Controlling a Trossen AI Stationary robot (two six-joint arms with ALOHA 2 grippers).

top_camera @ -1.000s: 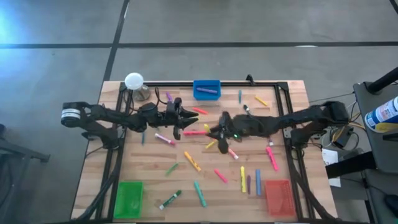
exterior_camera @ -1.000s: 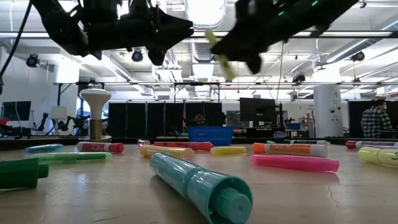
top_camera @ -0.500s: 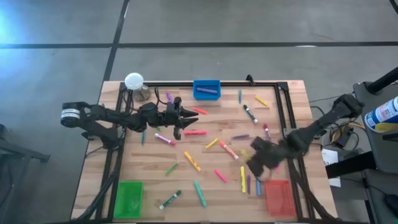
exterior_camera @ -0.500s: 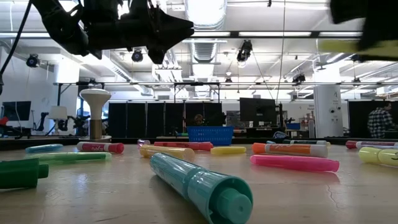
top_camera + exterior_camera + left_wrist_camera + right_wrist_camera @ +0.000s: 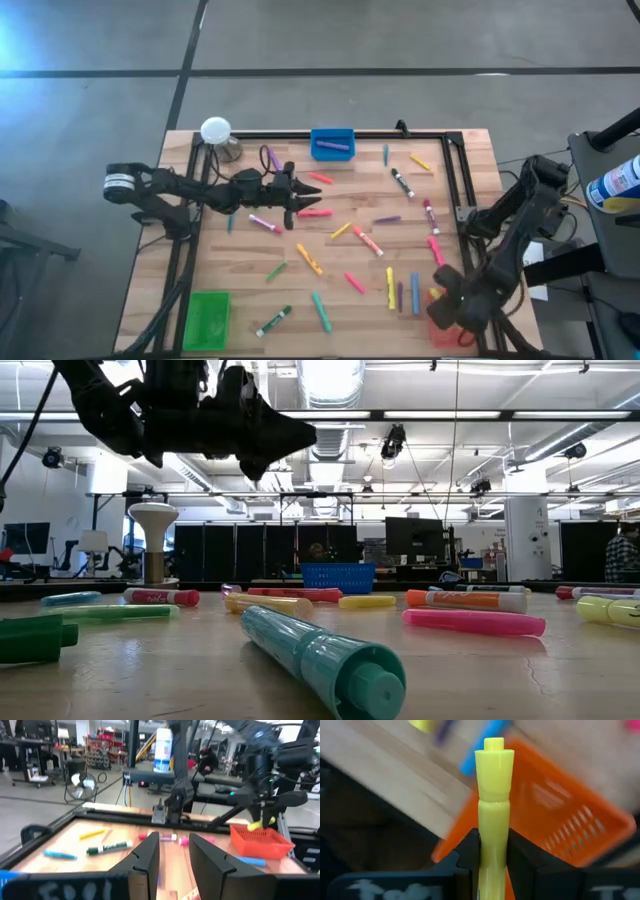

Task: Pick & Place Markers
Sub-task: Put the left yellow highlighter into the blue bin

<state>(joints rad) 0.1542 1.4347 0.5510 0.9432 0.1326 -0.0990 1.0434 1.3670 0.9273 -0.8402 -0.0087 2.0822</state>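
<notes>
Several short markers in pink, yellow, green, purple, blue and orange lie scattered flat on the wooden table [image 5: 330,250]. A teal marker [image 5: 320,655] lies nearest in the low view. My right gripper [image 5: 452,303] [image 5: 493,842] hangs over the red tray [image 5: 447,322] at the table's near right corner, shut on a yellow marker [image 5: 493,795] [image 5: 255,825]. My left gripper [image 5: 291,198] [image 5: 174,851] is open, raised above pink markers [image 5: 313,212] left of the table's middle. My right gripper pinches the yellow marker's barrel [image 5: 493,827] between its two fingers [image 5: 470,847]. The marker's stepped end [image 5: 494,750] sticks out well past the fingertips. It is lifted clear, above the red tray [image 5: 560,805].
A blue tray [image 5: 332,143] with a purple marker in it stands at the far edge, and a green tray [image 5: 209,318] at the near left corner. A white-topped stand [image 5: 215,130] is at the far left corner. A black frame [image 5: 455,170] borders the table.
My right gripper has swung from the table's middle toward the near right corner, carrying the yellow marker lifted clear, and now hangs over the red tray. My left gripper has sunk and shifted a little, still open.
</notes>
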